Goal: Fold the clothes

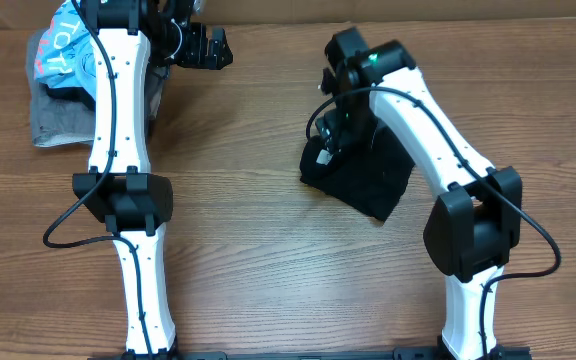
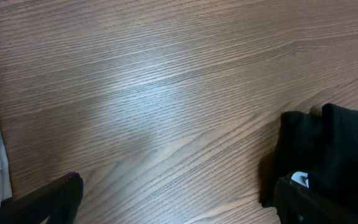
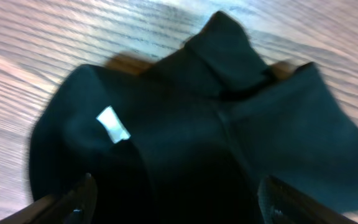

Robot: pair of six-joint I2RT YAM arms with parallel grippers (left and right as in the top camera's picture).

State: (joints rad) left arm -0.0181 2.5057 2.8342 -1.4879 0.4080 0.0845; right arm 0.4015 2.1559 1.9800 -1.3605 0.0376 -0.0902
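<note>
Two arms stand over a wooden table, their bases at the near edge.

**Task item.** The black shirt lies right of centre as a compact folded bundle. It is roughly four-sided and turned so that one corner points near-right. A white tag shows on the top layer toward the bundle's left side. In the right wrist view the fabric is blurred. Its far edge bunches into uneven lobes, with bare wood beyond them.

**Right claw.** The right gripper hangs over the far-left part of the shirt. Its fingers are spread wide, one on each side of the fabric below, and they are released, pinching nothing. The right arm's white link crosses above the bundle's right edge.

**Left claw.** The left gripper sits at the far side, left of centre, well apart from the shirt. Its fingers are fully spread over bare wood with nothing between them. In the left wrist view the shirt's left edge reaches in from the right.

**Other items.** A light blue garment lies on a grey garment at the far left, partly under the left arm.

**Open room.** Bare wood runs between the two arms from the near edge to the far edge. It also runs along the near side of the bundle and left of its left edge.
</note>
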